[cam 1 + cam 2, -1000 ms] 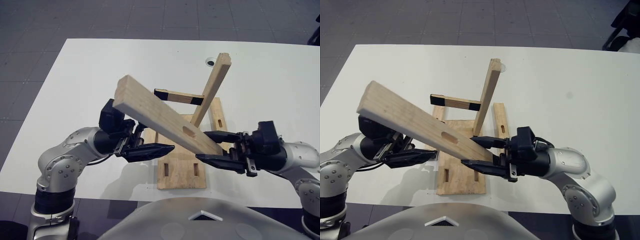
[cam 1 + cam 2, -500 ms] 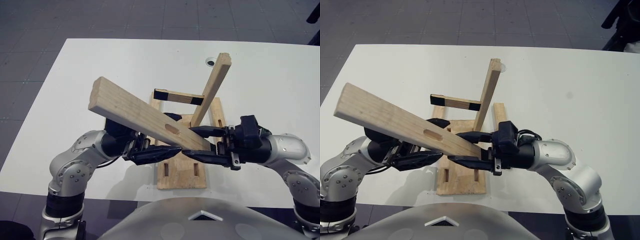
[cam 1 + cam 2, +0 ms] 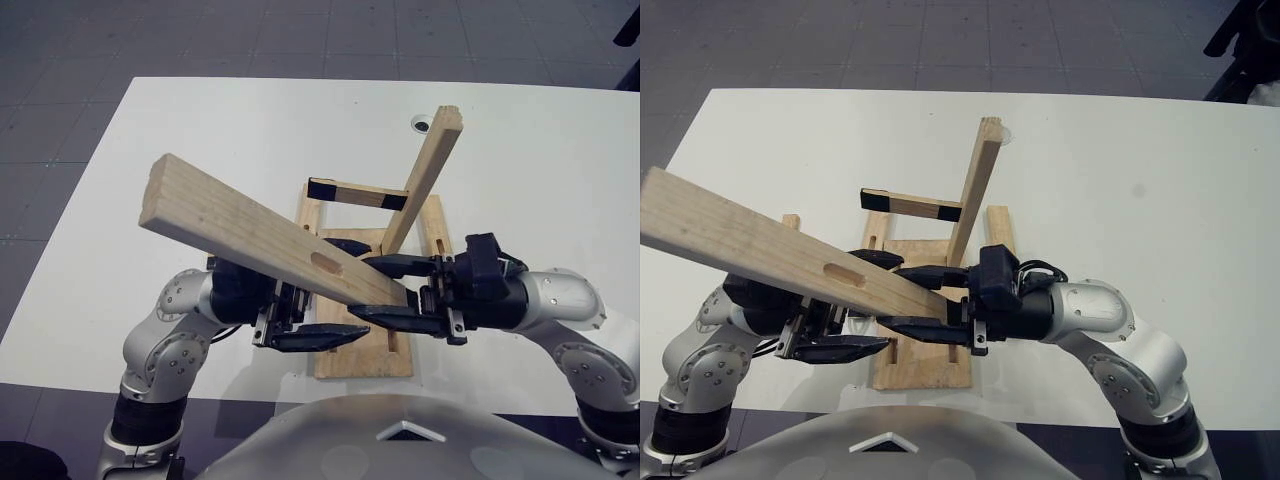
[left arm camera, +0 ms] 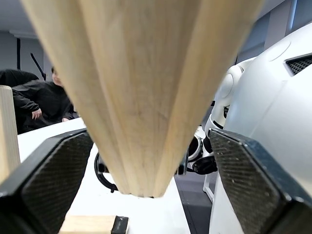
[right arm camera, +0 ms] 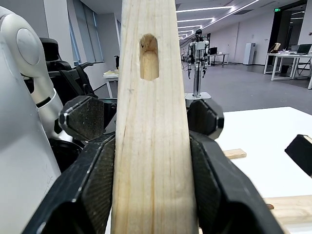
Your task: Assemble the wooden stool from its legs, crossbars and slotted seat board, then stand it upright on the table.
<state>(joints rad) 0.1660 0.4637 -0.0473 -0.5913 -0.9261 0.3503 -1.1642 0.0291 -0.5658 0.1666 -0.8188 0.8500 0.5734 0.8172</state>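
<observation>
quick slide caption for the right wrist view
Right tool shut on the slotted wooden leg, white table beyond.

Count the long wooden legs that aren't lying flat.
2. The held leg slants over the seat board, clamped in the right gripper. The leaning leg rises from the board's far end. Flat-lying ones may be hidden.
</observation>
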